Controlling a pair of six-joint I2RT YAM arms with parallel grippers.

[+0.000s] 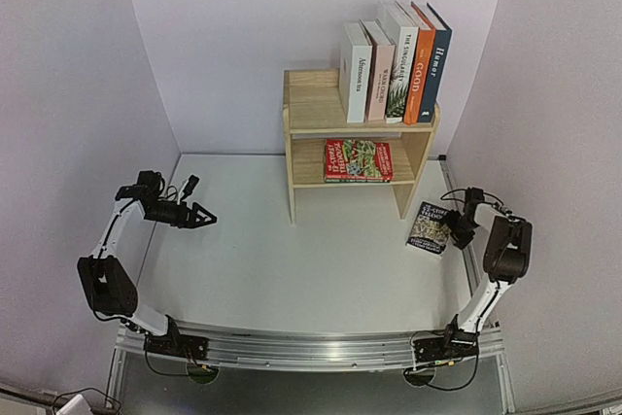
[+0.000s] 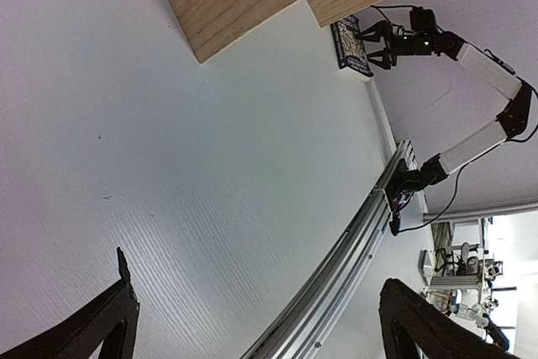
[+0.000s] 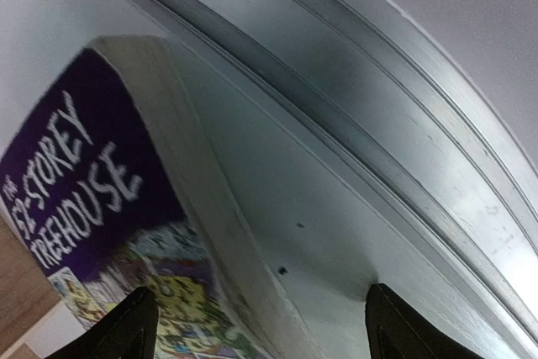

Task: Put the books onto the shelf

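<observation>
Metal rail (image 1: 311, 347) along the near table edge, both arm bases on it.

Left gripper (image 1: 208, 217): raised over the left side of the white table (image 1: 262, 259), jaws spread wide, nothing between them. Well apart from the shelf.

Right gripper (image 1: 447, 226): down low at the right edge of the table. Jaws wide, straddling the long edge of a purple paperback (image 1: 428, 228); one finger sits over the cover, the other over bare table. Cannot tell whether either finger touches the book.

The purple paperback lies flat, cover up, "Storey Treehouse" legible. It is on the table just right of the shelf's right foot.

Wooden shelf (image 1: 311, 104) against the back wall. Lower tier: red-and-green paperbacks (image 1: 358, 159) lying flat.

Top tier, right half, five books upright in a row: white "Afternoon tea" (image 1: 357, 73), pink-flower book (image 1: 379, 70), palm-leaf book (image 1: 398, 63), orange "GOOD" (image 1: 419, 65), dark blue "Humor" (image 1: 434, 60).
</observation>
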